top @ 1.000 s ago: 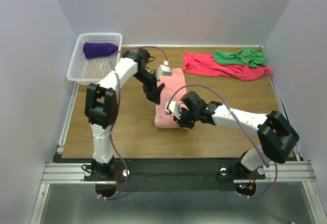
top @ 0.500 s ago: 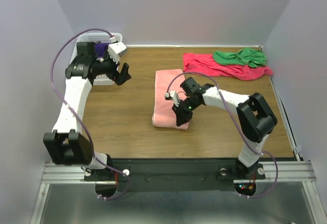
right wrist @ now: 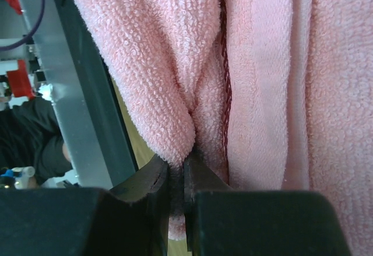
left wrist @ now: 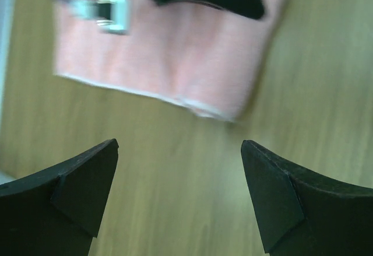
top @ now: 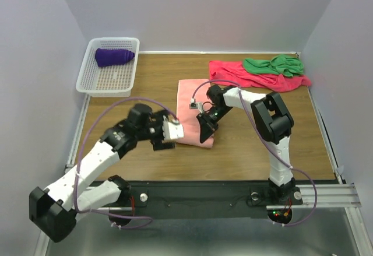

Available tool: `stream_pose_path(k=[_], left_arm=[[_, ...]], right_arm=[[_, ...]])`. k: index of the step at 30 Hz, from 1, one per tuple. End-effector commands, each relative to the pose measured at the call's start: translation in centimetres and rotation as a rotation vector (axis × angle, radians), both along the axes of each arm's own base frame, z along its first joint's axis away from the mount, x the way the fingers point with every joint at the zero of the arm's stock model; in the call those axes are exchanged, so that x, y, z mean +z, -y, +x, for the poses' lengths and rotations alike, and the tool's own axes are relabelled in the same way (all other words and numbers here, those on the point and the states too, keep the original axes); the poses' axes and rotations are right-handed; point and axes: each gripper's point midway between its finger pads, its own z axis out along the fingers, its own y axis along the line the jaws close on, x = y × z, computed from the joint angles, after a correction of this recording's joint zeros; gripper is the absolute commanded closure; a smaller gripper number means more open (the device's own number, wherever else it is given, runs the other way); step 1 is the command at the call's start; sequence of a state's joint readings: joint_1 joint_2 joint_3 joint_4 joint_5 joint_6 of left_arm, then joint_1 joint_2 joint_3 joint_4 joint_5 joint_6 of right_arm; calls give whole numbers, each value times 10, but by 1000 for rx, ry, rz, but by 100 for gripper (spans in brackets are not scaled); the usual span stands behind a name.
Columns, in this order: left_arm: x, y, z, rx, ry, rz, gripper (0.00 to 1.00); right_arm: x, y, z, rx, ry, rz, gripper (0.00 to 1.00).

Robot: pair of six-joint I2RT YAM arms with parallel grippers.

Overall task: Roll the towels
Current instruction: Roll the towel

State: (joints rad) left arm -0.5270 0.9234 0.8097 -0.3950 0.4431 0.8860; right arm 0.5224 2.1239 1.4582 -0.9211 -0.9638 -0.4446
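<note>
**Towel [top: 189,101] mid-table, right gripper [top: 205,132] pinching its near end, left gripper [top: 165,136] wide open beside it.**

Towel lay folded flat on the table [top: 145,93], long axis running from near edge to far edge. Right gripper was clamped on a fold of cloth at the towel's near right corner. Left gripper, holding nothing, hovered just off the near left corner, with the towel ahead of its fingers. Judged: both arms at the near end, so the roll would run toward the far edge.

The top view looks down from behind over the whole table [top: 145,93], the left wrist view faces the pink towel [left wrist: 175,52] from nearby, and the right wrist view sits against it.
</note>
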Motion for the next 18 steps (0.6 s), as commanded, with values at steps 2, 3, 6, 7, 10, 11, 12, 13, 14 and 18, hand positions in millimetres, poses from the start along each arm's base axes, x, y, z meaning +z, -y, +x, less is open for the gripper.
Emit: stream_pose_path(k=[2,3,6,7,10,11,12,13,14,18], left_arm=[[-27,23,-7,-79,145,180,1],[-33,31,-11,-101,141,197,1],[-53,61,-15,-152,149,237,1],[-55,66,-13,-150,162,240,1],[-67,79,-10,-172,197,279,1],[-69,82,-9,-173,204,285,1],[-70,86,-9,-184,209,283,1],[-76,89,-10,-196,206,292,1],[-77,93,-11,-203,218,290,1],[-98,93,-8,-208,209,354,1]], right_arm=[[10,-5,0,0,-61,17,90],[9,-6,1,-2,-65,13,90],[9,-7,3,-16,-99,7,89],[8,-8,3,-18,-107,8,88],[10,-9,6,-33,-147,20,87],[12,-8,6,-40,-165,18,87],[12,-9,8,-40,-174,26,86],[13,-9,8,-44,-183,28,86],[13,-9,8,-47,-195,26,86],[14,-9,9,-42,-211,40,85]])
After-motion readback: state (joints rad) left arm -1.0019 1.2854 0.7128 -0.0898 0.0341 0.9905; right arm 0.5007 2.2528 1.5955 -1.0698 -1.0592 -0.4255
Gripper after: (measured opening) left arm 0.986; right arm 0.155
